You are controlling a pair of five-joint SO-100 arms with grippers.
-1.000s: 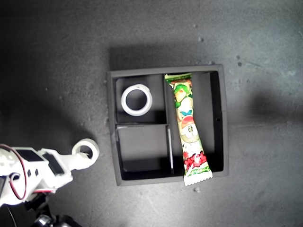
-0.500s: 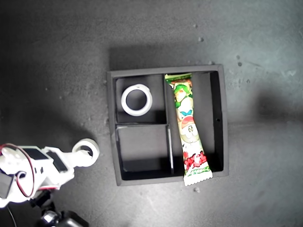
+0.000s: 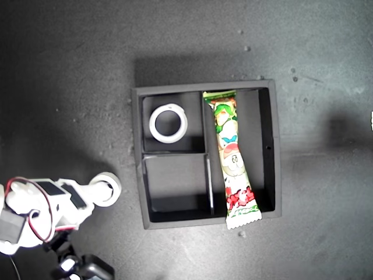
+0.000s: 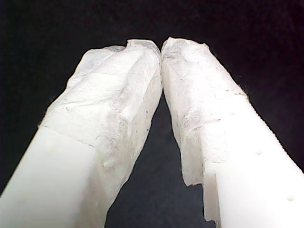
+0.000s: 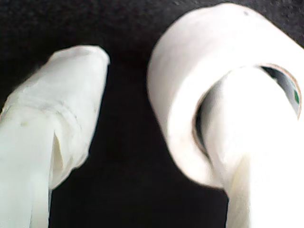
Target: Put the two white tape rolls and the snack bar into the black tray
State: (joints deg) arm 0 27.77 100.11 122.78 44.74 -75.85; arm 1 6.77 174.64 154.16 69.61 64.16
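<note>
My second gripper (image 5: 142, 123), at the exterior view's lower left, had one finger (image 5: 256, 142) through the loose roll's (image 3: 106, 188) hole, jaws still apart; the tray (image 3: 137, 157) lay just to its right. My first gripper (image 4: 161, 52) was closed, empty. Two rolls counted, one (image 3: 168, 123) already in the tray's upper-left compartment, and one bar (image 3: 232, 157) lengthwise in the tall one.

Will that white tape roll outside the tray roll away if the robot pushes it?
Probably not far. The tape roll seems to lie flat on the dark table, so a push would more likely slide it. It looks small and hollow, so likely light. One finger of my second end effector sits inside its hole, which should keep it from escaping.
</note>
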